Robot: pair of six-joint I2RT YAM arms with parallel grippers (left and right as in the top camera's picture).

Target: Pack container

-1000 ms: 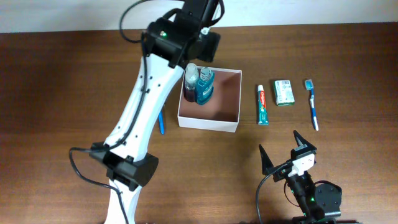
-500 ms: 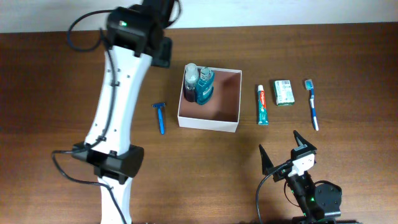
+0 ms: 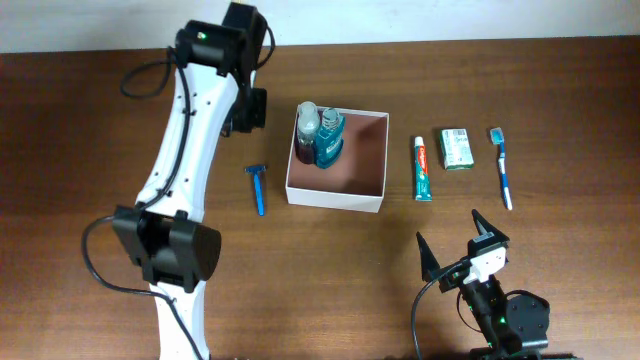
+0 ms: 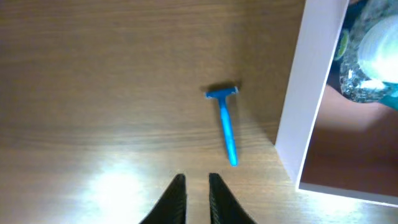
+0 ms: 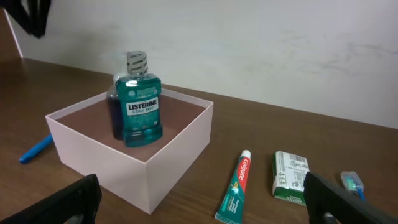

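Observation:
The container [image 3: 335, 197], a square white-walled box with a pinkish-brown inside, holds a teal mouthwash bottle [image 3: 329, 140] and a dark bottle [image 3: 306, 128] in its far left corner. A blue razor [image 3: 258, 187] lies on the table just left of it. My left gripper [image 3: 252, 112] hovers beyond the razor, left of the container. In the left wrist view its jaws [image 4: 197, 180] are nearly closed with nothing between them, the razor [image 4: 226, 124] lies ahead and the container wall [image 4: 308, 93] is at the right. My right gripper [image 3: 457, 243] rests open at the front right.
Right of the container lie a toothpaste tube [image 3: 423, 168], a green-and-white carton [image 3: 457, 148] and a blue toothbrush [image 3: 503, 168]. The right wrist view shows the container [image 5: 99, 155], mouthwash [image 5: 142, 112], toothpaste [image 5: 235, 188] and carton [image 5: 290, 175]. A pale wall borders the table's far edge.
My left arm swung from over the container's far left corner out to its left, uncovering the razor, and its jaws closed. The right arm stayed still.

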